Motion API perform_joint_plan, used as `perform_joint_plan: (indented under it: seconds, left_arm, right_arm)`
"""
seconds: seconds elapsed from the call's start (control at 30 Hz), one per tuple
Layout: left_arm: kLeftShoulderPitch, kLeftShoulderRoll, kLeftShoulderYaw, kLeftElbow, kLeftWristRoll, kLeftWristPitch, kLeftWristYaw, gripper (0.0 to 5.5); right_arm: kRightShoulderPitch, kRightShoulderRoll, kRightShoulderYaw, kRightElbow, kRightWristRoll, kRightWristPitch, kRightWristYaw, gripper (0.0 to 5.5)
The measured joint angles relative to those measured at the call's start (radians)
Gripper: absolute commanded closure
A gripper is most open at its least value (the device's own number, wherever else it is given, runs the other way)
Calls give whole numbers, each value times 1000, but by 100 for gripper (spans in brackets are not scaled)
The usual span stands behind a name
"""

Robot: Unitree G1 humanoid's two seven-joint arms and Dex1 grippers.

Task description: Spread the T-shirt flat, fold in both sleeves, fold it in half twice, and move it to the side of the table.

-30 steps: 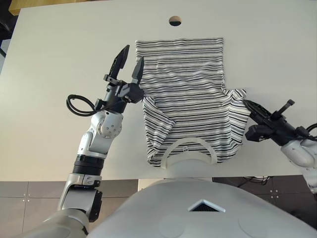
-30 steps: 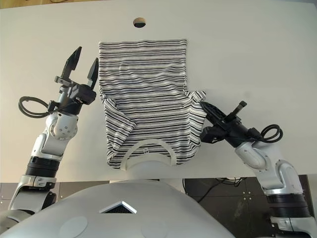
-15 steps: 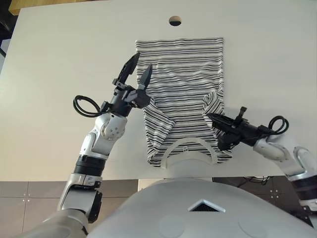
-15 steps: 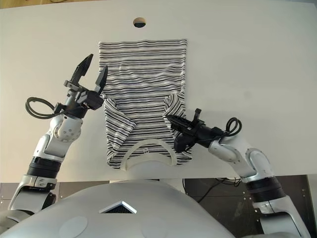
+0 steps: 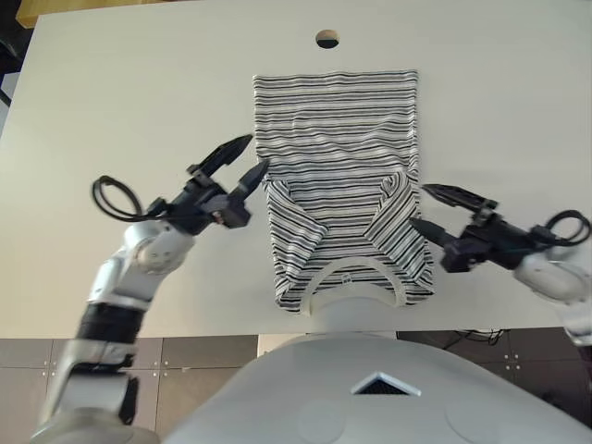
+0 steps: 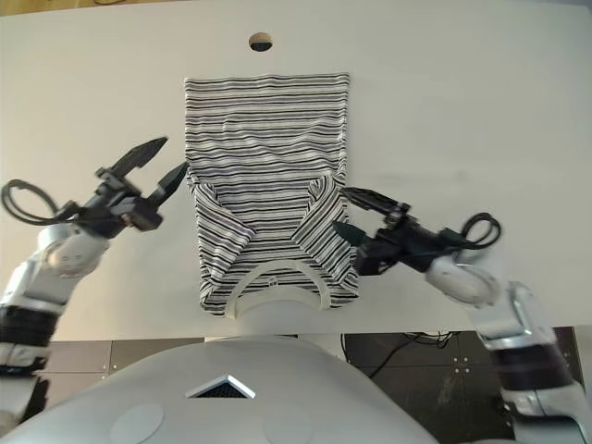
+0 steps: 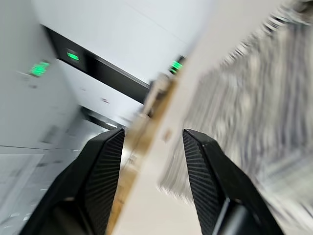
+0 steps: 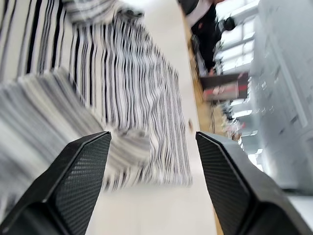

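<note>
The striped T-shirt (image 5: pixel 338 148) lies in the middle of the table (image 5: pixel 139 83), both sleeves folded in; its collar end at 6 o'clock is partly hidden. The left gripper (image 5: pixel 258 151) at its 9 o'clock and the right gripper (image 5: pixel 419 204) at its 4 o'clock have the jaws spread, holding nothing

Black-and-white striped T-shirt (image 5: pixel 338 148), white table (image 5: pixel 129 102)

Head stereo pair: high, facing forward and down over table (image 5: pixel 139 92). Both eyes share shirt (image 5: pixel 338 139), hole (image 5: pixel 326 39) and both arms; same scene sits further left in right eye view.
Left wrist cam: close behind left gripper (image 5: pixel 258 151), tilted, looking past fingers (image 7: pixel 105 186) at shirt edge and room beyond.
Right wrist cam: close behind right gripper (image 5: pixel 418 204), low over shirt, facing across it toward table edge and room.
</note>
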State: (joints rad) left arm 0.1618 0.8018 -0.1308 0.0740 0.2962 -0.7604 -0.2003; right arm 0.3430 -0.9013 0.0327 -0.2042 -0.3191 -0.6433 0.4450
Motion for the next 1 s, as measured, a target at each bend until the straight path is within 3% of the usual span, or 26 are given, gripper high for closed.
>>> perform_joint_plan:
  seconds: [0.1, 0.2, 0.3, 0.53, 1.0]
  left_arm:
    - [122, 148, 72, 32, -20, -5, -99, 273]
    - [248, 235, 110, 27, -15, -8, -173, 254]
    - [360, 297, 72, -34, -28, -43, -270, 254]
    - [347, 293, -95, -248, -51, -40, -443, 254]
    - [165, 185, -206, -206, -19, -55, -488, 254]
  right_arm:
    - [131, -88, -138, 10, -14, 15, 42, 231]
    - [233, -153, -160, 43, -102, 14, 112, 231]
    - [251, -196, -156, -25, -132, -24, 171, 231]
    - [180, -220, -15, -122, -103, -59, 299, 231]
    - [23, -191, 137, -98, -70, -57, 341, 231]
